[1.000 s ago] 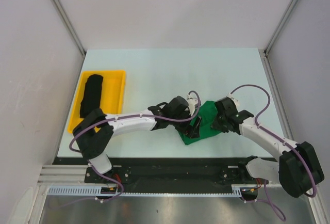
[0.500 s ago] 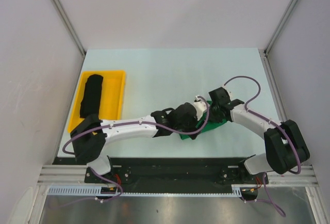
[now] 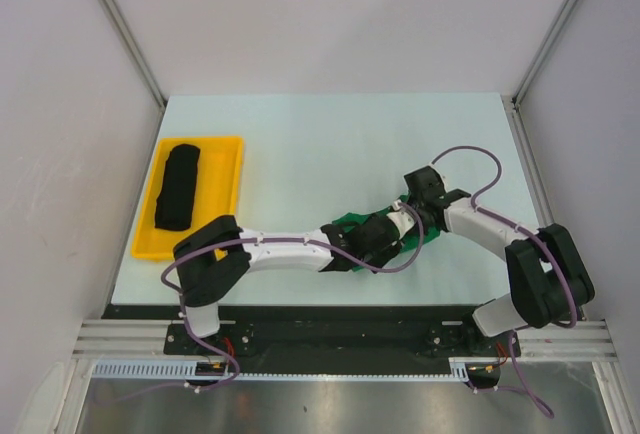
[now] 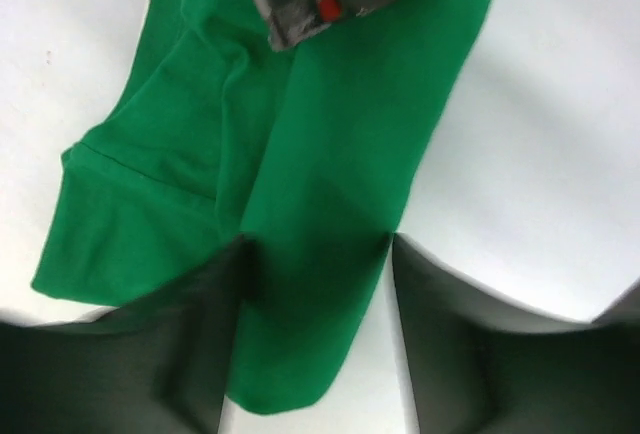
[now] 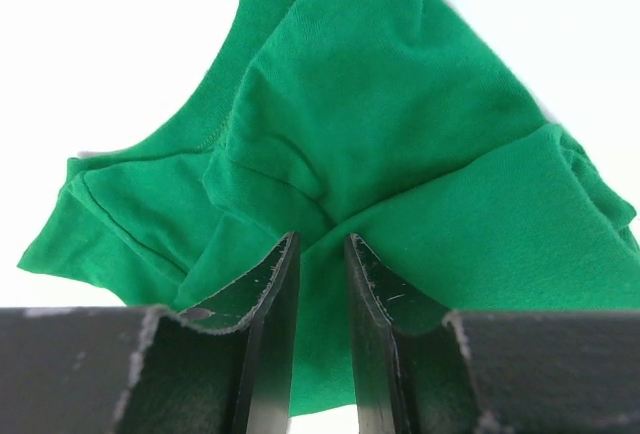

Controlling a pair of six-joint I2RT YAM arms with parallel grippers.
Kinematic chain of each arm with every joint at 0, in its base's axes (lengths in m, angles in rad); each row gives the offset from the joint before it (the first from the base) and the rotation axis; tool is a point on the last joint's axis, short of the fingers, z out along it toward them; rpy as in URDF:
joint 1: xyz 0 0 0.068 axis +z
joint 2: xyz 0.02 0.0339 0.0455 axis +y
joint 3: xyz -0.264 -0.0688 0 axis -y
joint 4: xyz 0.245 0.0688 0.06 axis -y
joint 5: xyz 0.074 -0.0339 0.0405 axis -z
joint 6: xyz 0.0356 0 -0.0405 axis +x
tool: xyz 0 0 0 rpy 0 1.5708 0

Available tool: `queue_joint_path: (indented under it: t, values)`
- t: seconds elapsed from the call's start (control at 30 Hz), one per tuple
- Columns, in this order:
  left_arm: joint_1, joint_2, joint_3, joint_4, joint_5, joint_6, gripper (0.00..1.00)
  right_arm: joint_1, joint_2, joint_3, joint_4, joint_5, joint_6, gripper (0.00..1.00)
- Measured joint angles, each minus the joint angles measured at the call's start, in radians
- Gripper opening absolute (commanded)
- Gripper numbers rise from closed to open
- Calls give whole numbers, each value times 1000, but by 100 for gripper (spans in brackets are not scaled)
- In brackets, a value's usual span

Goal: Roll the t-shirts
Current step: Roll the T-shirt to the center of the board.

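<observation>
green t-shirt lies crumpled on the table at about 4 o'clock from its middle, mostly hidden under both grippers. the black t-shirt sits rolled in the yellow tray at 9 o'clock. the green one looks thin, light and floppy: it will likely sag, bunch and slide on the smooth top. right gripper is nearly closed, hovering over the cloth, pinching nothing. left gripper stands wide, astride a flat band of cloth, not visibly pinching it. best hold, i judge: a doubled fold or hem, taken deep, one gripper at each end.
</observation>
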Motion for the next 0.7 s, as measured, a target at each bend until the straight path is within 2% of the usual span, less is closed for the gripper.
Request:
queue_joint_path:
  t: [0.03,0.07,0.13,0.17,0.23,0.37,0.7]
  values:
    - [0,8,2,0,-6,-2,43,-5,-1,1,0,-5,-2,30]
    - [0,16,2,2,-13,2,32,-11,-3,2,-2,-8,-3,30]
    - [3,27,3,7,-19,0,20,-30,-20,2,-8,-13,-10,30]
    - [5,30,3,11,-18,0,9,-40,-35,2,-14,-14,-14,31]
    - [8,31,3,15,-11,-6,0,-58,-76,2,-31,-13,-19,30]
    - [45,31,2,20,66,-33,0,-75,-163,2,-75,1,-25,31]
    - [232,48,1,27,465,-178,0,-35,-384,-35,-163,63,-24,32]
